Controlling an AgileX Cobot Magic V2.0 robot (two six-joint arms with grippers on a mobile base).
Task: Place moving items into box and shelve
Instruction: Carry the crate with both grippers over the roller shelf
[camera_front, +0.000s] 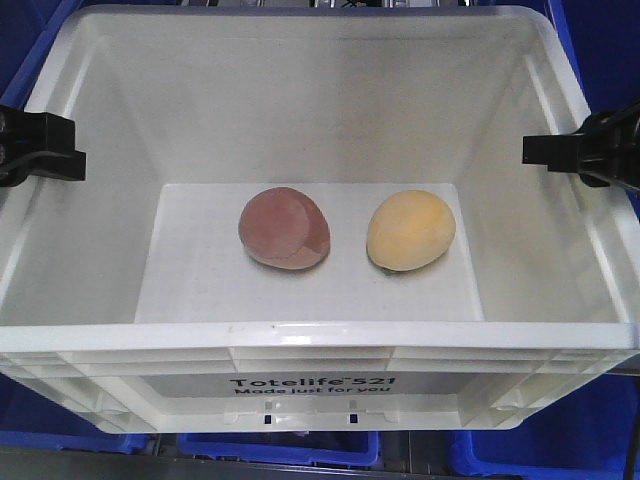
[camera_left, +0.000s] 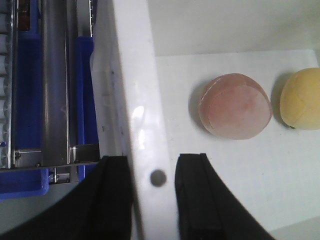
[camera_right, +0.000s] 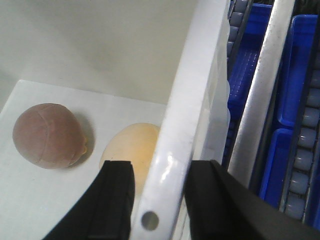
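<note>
The white ribbed box (camera_front: 300, 338) fills the front view, its print facing me. Both moving items lie on its floor: the reddish-brown lump (camera_front: 285, 228) on the left and the yellow-orange lump (camera_front: 410, 230) a short gap to its right. My left gripper (camera_left: 154, 160) straddles the box's left rim (camera_left: 135, 75), one black finger outside and one inside, shut on it. My right gripper (camera_right: 161, 167) clamps the right rim (camera_right: 195, 75) the same way. The yellow-orange lump (camera_right: 131, 145) is partly hidden behind that rim and the inner finger. The reddish-brown lump (camera_right: 47, 135) shows whole.
Blue plastic bins (camera_front: 590, 440) lie under and around the box. A grey metal rail (camera_left: 54, 85) with rollers runs along its left side. A slanted white bar (camera_right: 262, 85) and more blue bins (camera_right: 300, 65) on rollers stand to its right.
</note>
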